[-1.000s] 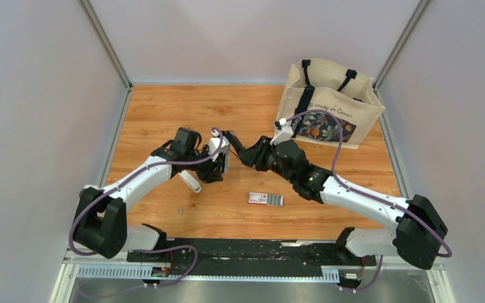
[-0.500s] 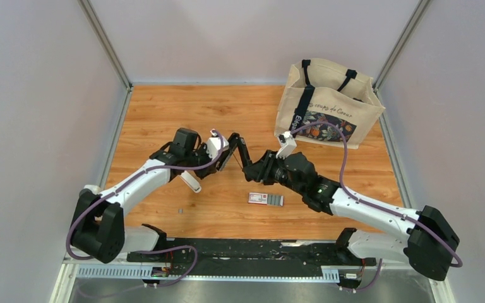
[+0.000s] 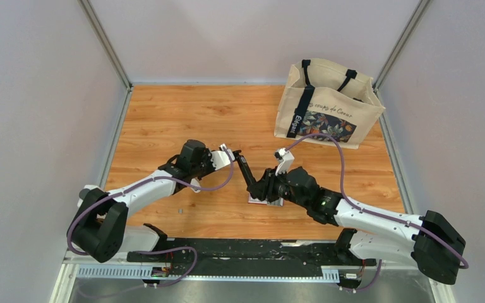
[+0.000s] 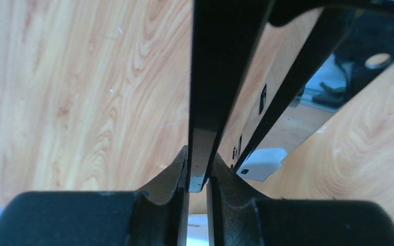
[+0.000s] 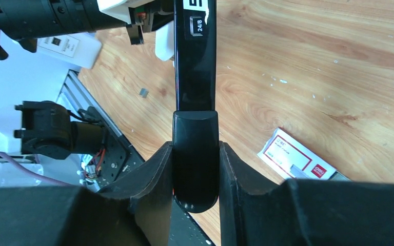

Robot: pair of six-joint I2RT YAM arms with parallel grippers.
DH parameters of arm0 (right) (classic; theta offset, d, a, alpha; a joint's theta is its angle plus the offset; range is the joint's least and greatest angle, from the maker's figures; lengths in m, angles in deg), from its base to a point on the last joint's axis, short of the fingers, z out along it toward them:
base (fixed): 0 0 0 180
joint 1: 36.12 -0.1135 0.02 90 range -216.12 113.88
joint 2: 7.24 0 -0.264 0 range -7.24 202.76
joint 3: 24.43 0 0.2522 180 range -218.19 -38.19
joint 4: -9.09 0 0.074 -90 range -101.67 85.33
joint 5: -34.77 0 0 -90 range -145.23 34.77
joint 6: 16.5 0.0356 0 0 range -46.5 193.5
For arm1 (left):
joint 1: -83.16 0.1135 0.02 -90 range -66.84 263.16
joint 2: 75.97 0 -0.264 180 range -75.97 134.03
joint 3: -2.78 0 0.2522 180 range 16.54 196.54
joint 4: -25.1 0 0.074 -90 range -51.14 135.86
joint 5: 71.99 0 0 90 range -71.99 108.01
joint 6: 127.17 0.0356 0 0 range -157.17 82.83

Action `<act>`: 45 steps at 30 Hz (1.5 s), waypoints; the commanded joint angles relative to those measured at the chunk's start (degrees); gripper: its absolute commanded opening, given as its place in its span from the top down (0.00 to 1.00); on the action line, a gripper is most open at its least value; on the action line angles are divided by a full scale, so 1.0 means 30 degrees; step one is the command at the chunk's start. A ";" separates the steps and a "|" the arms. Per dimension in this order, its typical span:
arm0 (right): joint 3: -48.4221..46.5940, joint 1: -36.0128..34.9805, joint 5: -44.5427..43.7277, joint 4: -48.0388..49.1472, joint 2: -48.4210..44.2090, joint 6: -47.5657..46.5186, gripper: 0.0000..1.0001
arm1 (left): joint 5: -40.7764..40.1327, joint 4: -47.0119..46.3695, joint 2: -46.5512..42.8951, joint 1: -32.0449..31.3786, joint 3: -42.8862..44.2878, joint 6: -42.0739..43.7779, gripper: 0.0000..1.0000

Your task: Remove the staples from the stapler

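The black stapler [image 3: 246, 169] hangs above the table between both grippers, opened out. My left gripper [image 3: 232, 155] is shut on the tip of its thin black arm [image 4: 220, 77]; beside that arm the metal rail with a white end piece [image 4: 266, 163] splays away. The left fingertips [image 4: 179, 169] press on both sides of the arm, with the left gripper [image 4: 199, 171] tight around it. My right gripper [image 3: 261, 187] [image 5: 195, 154] is shut on the stapler's rounded front end [image 5: 195, 72]. A tiny grey bit of staples [image 3: 180, 209] [image 5: 143, 92] lies on the wood near the left arm.
A red-and-white labelled box [image 3: 266, 201] [image 5: 295, 156] lies under the right gripper, partly hidden. A white oblong piece [image 3: 193, 185] rests beside the left forearm. A canvas tote bag [image 3: 328, 104] stands at the back right. Grey walls close in the wooden table [image 3: 164, 120].
The left gripper has closed on the stapler's arm. The right gripper and its end of the stapler have moved nearer, over the labelled box.
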 commanded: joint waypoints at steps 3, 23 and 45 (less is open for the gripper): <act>0.0611 -0.0936 -0.0611 0.0021 0.0218 -0.1068 1.00 | -0.3738 -0.5427 0.0360 -0.0445 -0.0393 0.2899 1.00; 0.0062 -0.1114 -0.2923 -0.1559 -0.0719 -0.1620 1.00 | -0.4275 -0.4546 0.0481 -0.1412 -0.0048 0.2414 1.00; -1.1074 0.3837 -0.2782 -0.2706 0.6864 -0.4730 1.00 | 0.8707 1.1468 -0.3593 -0.1412 0.5021 -0.1261 0.80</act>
